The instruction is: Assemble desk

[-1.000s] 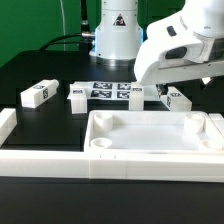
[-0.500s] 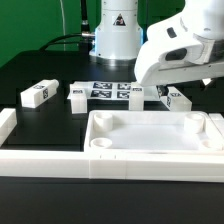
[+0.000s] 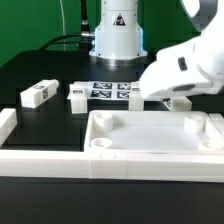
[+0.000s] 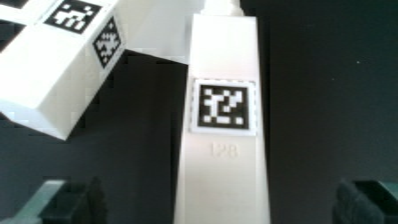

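The desk top [image 3: 150,135], a white tray with a raised rim, lies at the front. White tagged legs lie behind it: one at the far left [image 3: 37,94], one beside the marker board [image 3: 77,96], two at the exterior view's right [image 3: 178,100], partly hidden by the arm [image 3: 185,65]. In the wrist view a long white leg [image 4: 222,105] with a square tag runs straight between the two dark fingers [image 4: 63,200]. The gripper [image 4: 217,205] is open, its jaws wide on either side of this leg and not touching it. A second leg [image 4: 71,50] lies tilted beside it.
The marker board [image 3: 108,90] lies behind the tray, between the legs. White border rails run along the front [image 3: 45,160] and the left [image 3: 8,125] of the table. The robot's base [image 3: 118,35] stands at the back.
The arm has turned its wrist but otherwise barely moved, still over the legs at the exterior view's right. The tray and the left legs have not moved.
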